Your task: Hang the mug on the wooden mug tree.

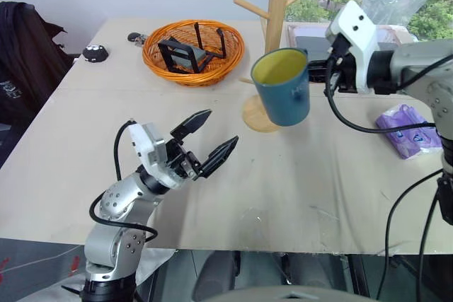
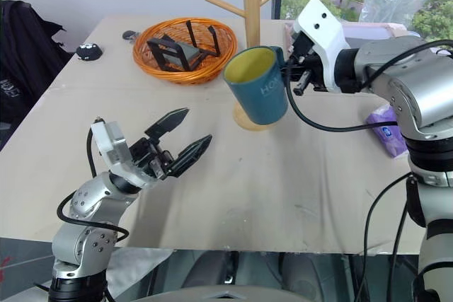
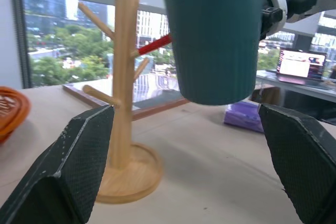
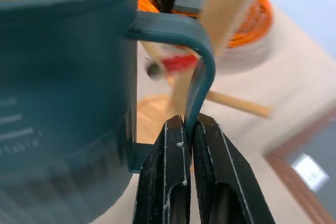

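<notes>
The right gripper (image 4: 190, 129) is closed tight on the handle (image 4: 202, 72) of the mug (image 1: 282, 87) and holds it in the air above the table (image 1: 297, 189), mouth up and a little tilted. The relation that matters is between this handle loop and the tree (image 1: 274, 40): in the right wrist view the red-tipped peg (image 4: 170, 65) lies just beyond the loop, on the far side from the fingers, so the loop should, I think, be carried forward over that tip and then lowered. The post of the tree stands upright, its long axis vertical, and the pegs slant upward from it. The right arm is the nearer one, because it already has the mug just beside the post. The left gripper (image 1: 209, 138) is wide open and holds nothing; it is well above the near part of the table, pointing toward the mug and well apart from it. I count one mug, one tree and two grippers. On the table there are also one orange basket (image 1: 193, 51) and one purple packet (image 1: 407, 126).
</notes>
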Controlling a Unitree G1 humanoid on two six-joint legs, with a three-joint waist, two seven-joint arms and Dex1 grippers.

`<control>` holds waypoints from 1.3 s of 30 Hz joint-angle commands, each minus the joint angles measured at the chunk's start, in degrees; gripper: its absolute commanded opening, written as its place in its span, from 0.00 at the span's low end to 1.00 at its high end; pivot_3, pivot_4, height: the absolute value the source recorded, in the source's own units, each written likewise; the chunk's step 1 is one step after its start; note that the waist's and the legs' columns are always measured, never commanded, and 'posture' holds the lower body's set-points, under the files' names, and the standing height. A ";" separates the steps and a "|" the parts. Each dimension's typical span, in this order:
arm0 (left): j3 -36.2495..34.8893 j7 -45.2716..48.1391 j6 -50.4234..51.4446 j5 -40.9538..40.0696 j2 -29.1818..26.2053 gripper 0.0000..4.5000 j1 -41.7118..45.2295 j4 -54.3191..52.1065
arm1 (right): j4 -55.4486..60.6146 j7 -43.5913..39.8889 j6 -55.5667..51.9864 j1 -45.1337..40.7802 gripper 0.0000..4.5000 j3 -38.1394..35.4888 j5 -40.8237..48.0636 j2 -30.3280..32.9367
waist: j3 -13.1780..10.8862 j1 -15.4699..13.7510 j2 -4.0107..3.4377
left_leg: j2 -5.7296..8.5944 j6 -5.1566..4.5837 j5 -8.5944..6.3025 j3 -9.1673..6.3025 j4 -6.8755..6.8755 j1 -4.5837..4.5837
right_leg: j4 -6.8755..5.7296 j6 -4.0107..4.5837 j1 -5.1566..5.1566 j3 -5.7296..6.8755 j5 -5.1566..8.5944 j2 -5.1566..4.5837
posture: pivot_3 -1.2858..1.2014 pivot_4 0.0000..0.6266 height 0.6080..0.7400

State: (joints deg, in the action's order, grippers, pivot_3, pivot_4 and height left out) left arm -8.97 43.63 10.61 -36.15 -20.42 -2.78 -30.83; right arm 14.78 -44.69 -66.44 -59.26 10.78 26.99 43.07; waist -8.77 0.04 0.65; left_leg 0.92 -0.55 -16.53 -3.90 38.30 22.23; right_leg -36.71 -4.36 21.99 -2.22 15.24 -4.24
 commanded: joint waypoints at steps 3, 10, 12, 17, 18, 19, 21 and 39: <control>0.83 -0.12 -3.40 0.49 0.59 1.00 -0.77 -1.36 | -1.09 2.63 -2.36 -4.12 0.02 1.11 -1.87 -1.92 | 0.02 0.25 0.02 | 0.01 0.02 0.02 0.01 0.03 0.37 | -0.11 -0.01 0.43 -0.01 -0.01 0.01 | 0.52 0.24 1.00; 1.19 -0.16 -4.60 1.29 0.21 1.00 -0.37 -0.07 | -2.63 7.09 -4.57 -5.91 0.02 1.25 -3.60 -7.14 | 0.03 0.86 0.03 | -0.01 0.04 0.03 0.15 -0.01 0.51 | -0.20 0.00 0.70 -0.13 -0.02 0.08 | 0.52 0.24 1.00; 1.22 -0.05 -4.80 1.45 0.00 1.00 -0.28 0.22 | -2.60 7.49 -4.15 -5.97 0.02 1.25 -4.12 -7.43 | 0.03 0.72 0.04 | 0.00 0.03 0.03 0.15 0.00 0.54 | -0.19 0.00 0.70 -0.12 -0.02 0.06 | 0.52 0.24 1.00; 1.36 0.46 -5.24 1.55 -0.41 1.00 0.33 1.45 | -2.52 8.47 -3.45 -5.58 0.38 -0.21 -4.81 -7.48 | 0.03 0.79 0.04 | 0.07 0.03 0.02 0.15 0.00 0.56 | -0.19 -0.01 0.71 -0.12 -0.02 0.05 | 0.52 0.24 1.00; 1.38 0.59 -5.25 1.50 -0.50 1.00 0.45 1.63 | -2.34 8.58 -3.84 -5.50 0.50 -0.79 -4.57 -7.50 | 0.03 0.82 0.04 | 0.13 0.03 0.03 0.14 0.00 0.56 | -0.19 0.00 0.71 -0.11 -0.02 0.07 | 0.52 0.24 1.00; 1.37 0.69 -5.21 1.49 -0.59 1.00 0.62 1.82 | -2.02 8.45 -4.26 -5.36 0.60 -1.41 -4.20 -7.23 | 0.04 0.83 0.04 | 0.14 0.04 0.03 0.13 0.00 0.56 | -0.19 0.00 0.71 -0.11 -0.02 0.09 | 0.52 0.24 1.00; 1.34 0.92 -4.97 1.65 -0.95 1.00 0.83 2.11 | -1.00 7.86 -5.00 -4.75 0.60 -2.77 -3.37 -6.10 | 0.04 0.81 0.04 | 0.15 0.04 0.03 0.13 0.00 0.55 | -0.20 0.00 0.71 -0.11 -0.02 0.09 | 0.52 0.24 1.00; 8.66 -4.56 4.77 16.17 -9.36 1.00 -7.33 4.63 | 10.90 -1.60 34.47 57.85 0.97 -33.10 6.52 -15.51 | 0.16 1.09 0.21 | 0.16 -0.26 -0.12 0.24 0.03 0.22 | -0.37 -0.03 0.47 -0.25 -0.03 0.10 | 0.52 0.24 1.00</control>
State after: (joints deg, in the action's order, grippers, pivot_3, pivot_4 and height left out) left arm -0.38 39.95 15.04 -21.20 -29.29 -9.42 -25.18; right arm 23.77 -44.54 -39.37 -2.87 -19.59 32.16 28.80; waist -8.62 1.13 0.86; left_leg 1.07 -0.82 -16.66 -3.64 38.30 22.33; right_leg -37.08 -4.39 22.35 -2.49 15.21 -4.11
